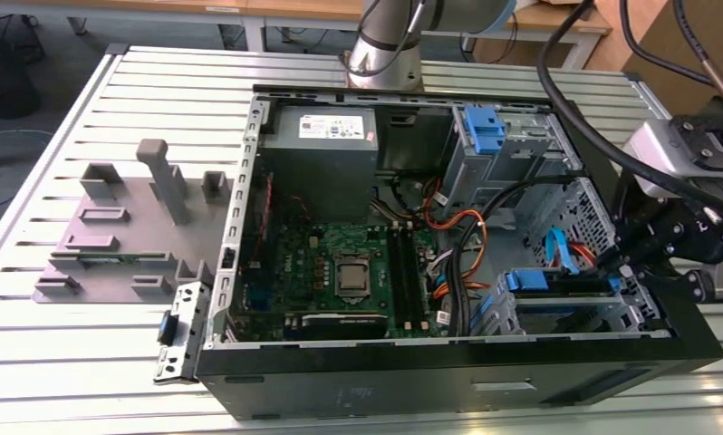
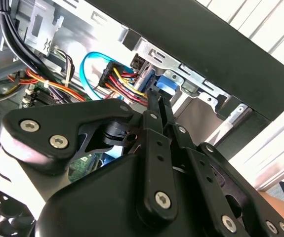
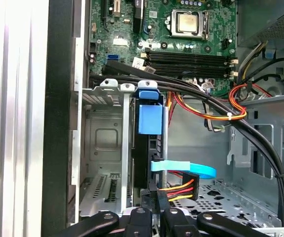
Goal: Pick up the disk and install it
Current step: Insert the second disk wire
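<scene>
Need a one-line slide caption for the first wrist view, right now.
End effector poised at the blue-framed disk seated upright in the case's drive cage, cables attached.

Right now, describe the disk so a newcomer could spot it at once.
Start at the open black computer case. Its drive cage sits at the exterior view's right, far from the grey power supply. The disk stands there in a blue carrier with a light-blue cable attached; the other blue bracket sits near the power supply.
</scene>
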